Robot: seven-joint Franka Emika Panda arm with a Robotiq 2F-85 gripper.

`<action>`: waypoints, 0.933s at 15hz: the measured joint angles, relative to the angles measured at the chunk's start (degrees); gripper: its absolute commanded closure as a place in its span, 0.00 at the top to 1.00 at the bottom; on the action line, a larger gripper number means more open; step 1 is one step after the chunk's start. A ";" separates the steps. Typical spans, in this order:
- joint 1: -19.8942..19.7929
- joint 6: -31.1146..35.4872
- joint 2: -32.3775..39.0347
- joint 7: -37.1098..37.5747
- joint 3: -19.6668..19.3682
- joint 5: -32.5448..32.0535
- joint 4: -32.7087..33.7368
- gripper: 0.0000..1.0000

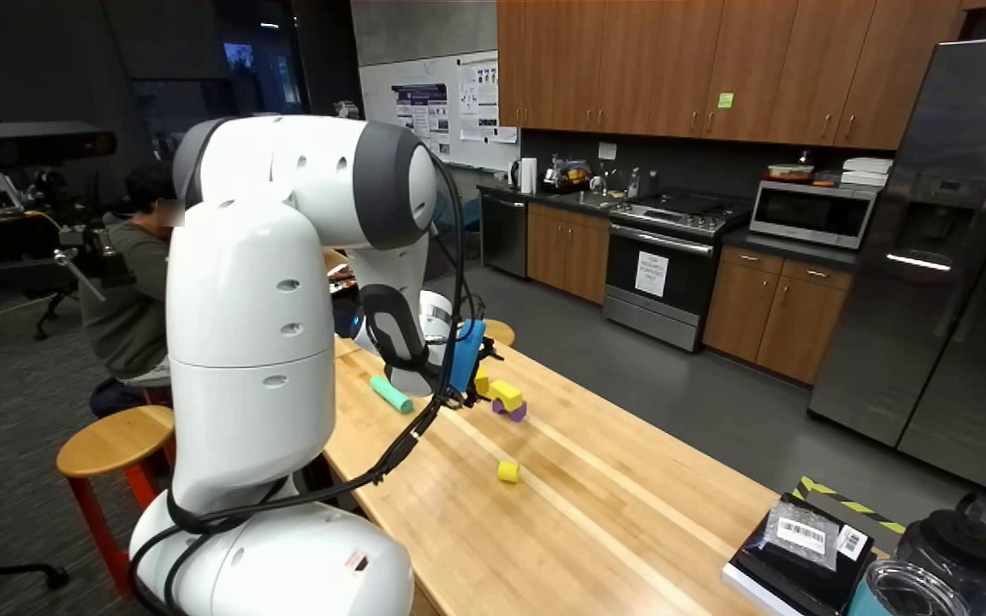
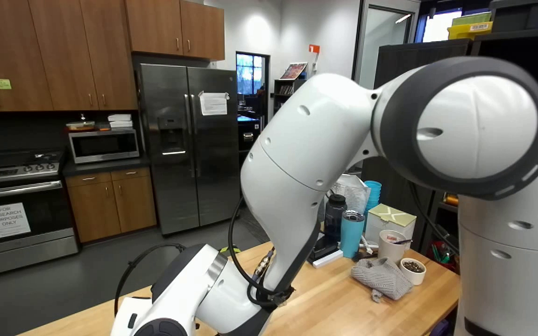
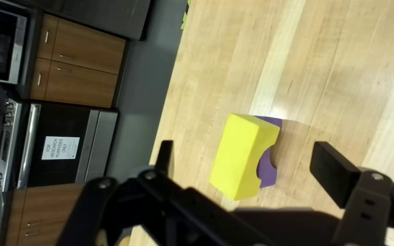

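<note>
The claw (image 3: 244, 159) is being held spread wide.
The white arm (image 1: 253, 291) is being held bent at the elbow (image 2: 465, 126), its forearm (image 2: 292, 186) being held slanting down to the wrist (image 2: 229, 287).

We are seeing yellow on the upper block (image 3: 236, 157) and the short cylinder (image 1: 508, 471), purple on the lower block (image 3: 267, 169), mint green on the longer cylinder (image 1: 391, 394), black on the gripper (image 3: 244, 160), and pale stripes (image 3: 280, 58) following the long edges of the tan worktop (image 1: 604, 505).
</note>
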 measured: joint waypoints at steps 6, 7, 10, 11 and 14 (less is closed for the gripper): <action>-0.54 2.01 5.66 -3.50 -0.23 1.94 4.85 1.00; -0.57 2.12 6.31 -4.19 -0.25 2.35 5.82 1.00; -0.70 2.68 7.64 -5.23 -0.38 2.43 8.17 1.00; -0.72 3.02 7.98 -5.34 -0.53 2.43 8.74 1.00; -1.00 4.41 9.04 -5.36 -1.03 2.43 10.00 0.88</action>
